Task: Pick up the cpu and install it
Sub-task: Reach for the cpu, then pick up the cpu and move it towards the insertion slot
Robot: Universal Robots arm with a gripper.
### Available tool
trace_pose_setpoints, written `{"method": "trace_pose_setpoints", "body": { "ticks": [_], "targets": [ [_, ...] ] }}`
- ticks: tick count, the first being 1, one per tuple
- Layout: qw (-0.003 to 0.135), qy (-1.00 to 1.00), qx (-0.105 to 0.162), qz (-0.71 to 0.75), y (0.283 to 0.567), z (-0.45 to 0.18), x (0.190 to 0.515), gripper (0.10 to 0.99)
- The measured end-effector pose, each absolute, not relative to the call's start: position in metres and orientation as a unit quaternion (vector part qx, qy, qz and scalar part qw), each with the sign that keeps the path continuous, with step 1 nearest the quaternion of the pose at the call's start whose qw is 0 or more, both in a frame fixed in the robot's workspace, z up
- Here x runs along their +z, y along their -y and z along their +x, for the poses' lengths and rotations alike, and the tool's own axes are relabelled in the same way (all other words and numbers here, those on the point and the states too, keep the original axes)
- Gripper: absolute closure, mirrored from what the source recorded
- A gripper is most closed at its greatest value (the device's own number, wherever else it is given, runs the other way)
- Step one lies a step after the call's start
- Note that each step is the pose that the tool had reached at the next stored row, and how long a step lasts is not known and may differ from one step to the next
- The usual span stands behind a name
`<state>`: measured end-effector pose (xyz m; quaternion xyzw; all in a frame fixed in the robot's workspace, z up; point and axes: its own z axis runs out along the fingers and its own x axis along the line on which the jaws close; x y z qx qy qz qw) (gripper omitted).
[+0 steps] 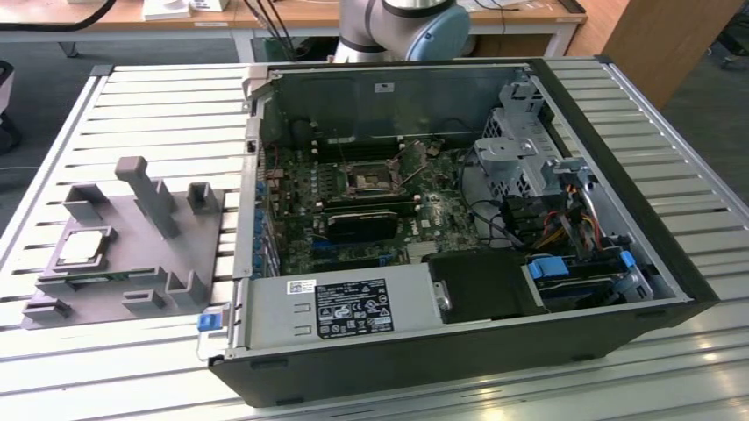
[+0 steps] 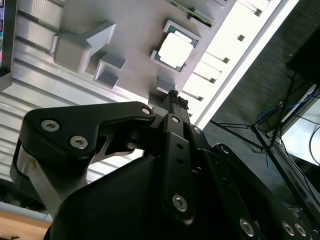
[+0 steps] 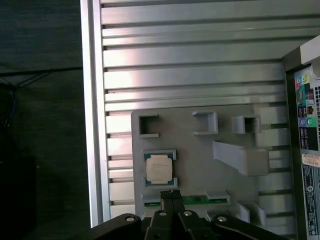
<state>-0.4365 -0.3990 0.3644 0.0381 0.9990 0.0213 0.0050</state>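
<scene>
The cpu (image 1: 84, 246) is a small square chip with a silvery top. It lies flat in a recess of the grey holder block (image 1: 140, 263) at the exterior view's left. Both wrist views look down on the cpu (image 3: 159, 167) (image 2: 175, 50) from well above. My gripper (image 3: 170, 194) (image 2: 173, 96) hangs over the holder block beside the cpu, apart from it. It is shut with nothing between its fingers. The dark square socket (image 1: 372, 178) sits on the motherboard inside the open computer case (image 1: 655, 263).
The slatted metal table (image 1: 164, 105) carries the holder block and the case. The holder has one tall upright post (image 1: 143, 189). A long black card (image 1: 365, 219) and the grey power supply (image 1: 339, 307) sit inside the case. The arm's base (image 1: 404, 26) stands behind it.
</scene>
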Motion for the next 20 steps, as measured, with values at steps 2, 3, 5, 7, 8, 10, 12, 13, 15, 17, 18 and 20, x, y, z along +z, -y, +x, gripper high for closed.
{"method": "trace_pose_setpoints", "body": {
  "ticks": [2,3,5,7,8,10,12,13,15,17,18,20],
  "targets": [
    [0.004,-0.999,0.021,0.038,0.399,-0.436,0.363,0.980],
    [0.003,-0.999,0.021,0.038,0.399,-0.436,0.363,0.980],
    [0.002,-0.999,0.021,0.038,0.399,-0.436,0.362,0.980],
    [0.001,-0.999,0.021,0.038,0.399,-0.436,0.360,0.980],
    [0.000,-0.999,0.021,0.038,0.399,-0.436,0.360,0.980],
    [0.000,-0.999,0.021,0.038,0.399,-0.436,0.359,0.980],
    [-0.001,-0.999,0.021,0.038,0.399,-0.436,0.358,0.980],
    [-0.001,-0.999,0.021,0.038,0.399,-0.436,0.357,0.980],
    [-0.001,-0.999,0.021,0.038,0.399,-0.436,0.356,0.980],
    [-0.001,-0.999,0.021,0.038,0.400,-0.436,0.353,0.980],
    [-0.001,-0.999,0.021,0.038,0.400,-0.436,0.352,0.980],
    [0.000,-0.999,0.021,0.038,0.401,-0.437,0.348,0.980]
  ]
}}
